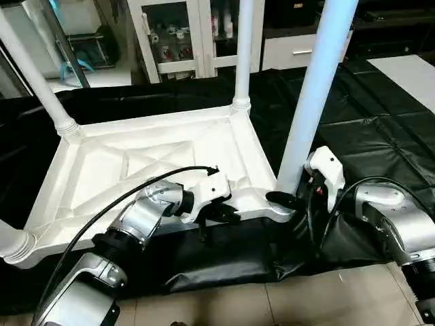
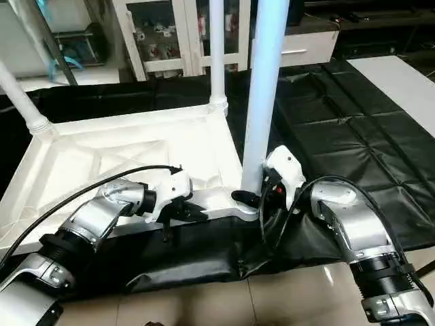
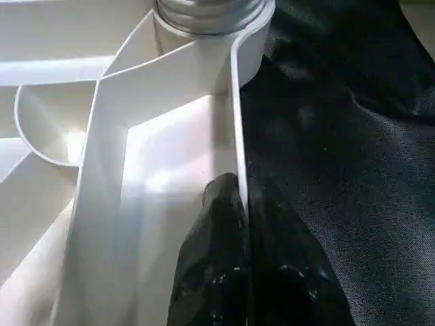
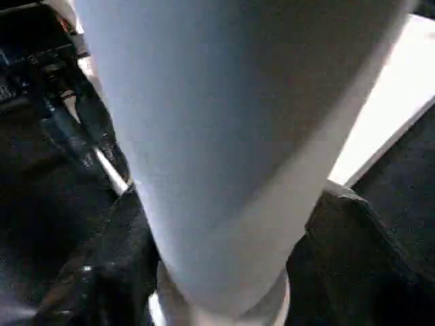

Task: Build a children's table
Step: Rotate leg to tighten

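Nearing completion: tabletop (image 1: pixel 156 163) lying underside up, four legs standing in corner sockets. Left gripper (image 1: pixel 219 212) pinching tabletop's near rim, fingers (image 3: pixel 224 258) clamped either side of it. Right gripper (image 1: pixel 293 201) straddling fourth leg (image 1: pixel 309 95) at its base, fingers (image 4: pixel 353 265) flanking it; grip unclear. Probably remaining: seating that leg, flipping table upright.

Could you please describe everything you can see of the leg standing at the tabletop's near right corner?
The near right leg is a long, smooth tube of pale white plastic, standing upright and running out of the top of the head view. Its foot sits in the round corner socket of the upturned white tabletop, which lies on the black-covered work table. The right end effector brackets the leg low down, one black finger on each side; whether they press it I cannot tell.
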Tool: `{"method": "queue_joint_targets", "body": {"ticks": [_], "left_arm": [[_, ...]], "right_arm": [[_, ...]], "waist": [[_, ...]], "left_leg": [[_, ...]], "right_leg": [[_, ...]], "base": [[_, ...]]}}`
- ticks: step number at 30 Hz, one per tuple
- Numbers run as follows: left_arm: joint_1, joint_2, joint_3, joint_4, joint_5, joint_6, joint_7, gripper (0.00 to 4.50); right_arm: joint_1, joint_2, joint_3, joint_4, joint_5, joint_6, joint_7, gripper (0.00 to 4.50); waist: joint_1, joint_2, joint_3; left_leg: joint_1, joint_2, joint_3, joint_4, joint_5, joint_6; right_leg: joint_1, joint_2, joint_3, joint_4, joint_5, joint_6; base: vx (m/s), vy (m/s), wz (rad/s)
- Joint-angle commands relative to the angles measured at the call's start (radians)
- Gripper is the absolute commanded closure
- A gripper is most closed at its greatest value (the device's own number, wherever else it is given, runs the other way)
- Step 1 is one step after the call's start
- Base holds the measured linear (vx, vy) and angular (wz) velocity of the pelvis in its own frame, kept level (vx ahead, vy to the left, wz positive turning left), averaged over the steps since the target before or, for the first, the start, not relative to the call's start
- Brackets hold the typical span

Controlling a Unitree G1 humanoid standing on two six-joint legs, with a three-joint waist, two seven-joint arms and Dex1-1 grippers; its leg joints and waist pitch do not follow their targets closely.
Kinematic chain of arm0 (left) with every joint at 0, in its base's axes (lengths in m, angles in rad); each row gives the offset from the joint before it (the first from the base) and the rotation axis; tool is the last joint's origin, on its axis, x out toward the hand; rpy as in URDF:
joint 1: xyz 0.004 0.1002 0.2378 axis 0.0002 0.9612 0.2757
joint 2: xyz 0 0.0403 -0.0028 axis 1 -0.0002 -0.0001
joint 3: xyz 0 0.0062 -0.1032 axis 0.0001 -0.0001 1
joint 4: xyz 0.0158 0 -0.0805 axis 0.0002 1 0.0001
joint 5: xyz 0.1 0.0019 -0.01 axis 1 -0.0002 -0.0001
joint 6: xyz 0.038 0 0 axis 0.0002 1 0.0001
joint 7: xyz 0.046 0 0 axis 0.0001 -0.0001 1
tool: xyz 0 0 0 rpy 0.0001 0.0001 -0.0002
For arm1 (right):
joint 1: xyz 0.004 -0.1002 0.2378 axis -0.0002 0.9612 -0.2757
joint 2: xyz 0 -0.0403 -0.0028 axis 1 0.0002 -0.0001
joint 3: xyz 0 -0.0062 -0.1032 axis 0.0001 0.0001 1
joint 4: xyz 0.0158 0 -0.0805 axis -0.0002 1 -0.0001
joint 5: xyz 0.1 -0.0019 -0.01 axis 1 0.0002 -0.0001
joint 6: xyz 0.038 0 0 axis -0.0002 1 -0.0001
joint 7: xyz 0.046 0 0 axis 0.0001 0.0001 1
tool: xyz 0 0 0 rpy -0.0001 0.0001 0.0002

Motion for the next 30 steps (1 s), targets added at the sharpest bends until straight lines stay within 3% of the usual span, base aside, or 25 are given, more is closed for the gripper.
{"method": "queue_joint_targets", "body": {"ticks": [1,11,16,18,20,24,26,28,30], "left_arm": [[0.019,-0.003,-0.021,-0.007,0.003,0.01,-0.011,4.5],[0.016,0.003,-0.015,-0.003,0.005,0.013,-0.011,4.5],[0.014,-0.003,-0.009,0.004,0.006,0.015,0.003,4.5],[0.009,-0.019,0.003,0.015,0.008,0.021,0.043,4.5],[-0.005,-0.045,0.021,0.04,0.017,0.028,0.113,4.5],[-0.031,-0.091,0.045,0.079,0.028,0.047,0.219,4.5],[-0.048,-0.117,0.05,0.104,0.04,0.052,0.278,4.5],[-0.069,-0.141,0.06,0.136,0.049,0.06,0.343,4.5],[-0.084,-0.156,0.067,0.154,0.053,0.066,0.381,4.5]], "right_arm": [[-0.011,-0.008,0.004,0.006,-0.008,-0.021,0.025,1.7],[0.009,-0.036,0.017,-0.001,-0.007,-0.027,0.092,2.52],[-0.002,0.0,0.004,0.05,-0.025,-0.028,0.04,2.59],[-0.008,0.039,-0.008,0.107,-0.05,-0.032,-0.045,2.59],[-0.017,0.096,-0.031,0.171,-0.068,-0.034,-0.16,2.59],[-0.054,0.217,-0.082,0.269,-0.077,-0.039,-0.374,2.59],[-0.099,0.293,-0.11,0.353,-0.102,-0.065,-0.538,2.59],[-0.141,0.347,-0.129,0.428,-0.128,-0.089,-0.692,2.59],[-0.167,0.379,-0.142,0.471,-0.141,-0.107,-0.783,2.59]], "waist": [[0.0,-0.035,-0.067],[0.002,-0.036,-0.067],[0.002,-0.036,-0.066],[-0.003,-0.034,-0.061],[-0.015,-0.04,-0.059],[-0.051,-0.038,-0.056],[-0.068,-0.039,-0.054],[-0.1,-0.036,-0.051],[-0.118,-0.034,-0.051]], "left_leg": [[0.023,0.059,-0.028,-0.076,-0.191,0.101],[0.023,0.059,-0.027,-0.075,-0.192,0.105],[0.023,0.058,-0.027,-0.076,-0.197,0.101],[0.021,0.057,-0.028,-0.08,-0.237,0.079],[0.024,0.057,-0.031,-0.086,-0.307,0.044],[0.028,0.051,-0.041,-0.092,-0.44,-0.022],[0.024,0.05,-0.047,-0.095,-0.478,-0.034],[0.024,0.044,-0.053,-0.094,-0.532,-0.049],[0.027,0.044,-0.059,-0.093,-0.565,-0.05]], "right_leg": [[0.029,-0.025,0.024,-0.044,-0.236,-0.249],[0.031,-0.025,0.024,-0.044,-0.23,-0.258],[0.029,-0.026,0.025,-0.045,-0.237,-0.258],[0.025,-0.025,0.024,-0.051,-0.283,-0.25],[0.024,-0.023,0.022,-0.057,-0.345,-0.23],[0.011,-0.021,0.019,-0.065,-0.436,-0.197],[0.014,-0.023,0.015,-0.07,-0.464,-0.183],[0.008,-0.024,0.008,-0.076,-0.527,-0.166],[0.006,-0.026,0.004,-0.084,-0.55,-0.152]], "base": [[0.0,0.0,0.0],[0.0,0.0,0.0],[0.0,0.0,0.0],[0.0,0.0,0.0],[0.0,0.0,0.0],[0.0,0.0,0.0],[0.0,0.0,0.0],[0.0,0.0,0.0],[0.0,0.0,0.0]]}}
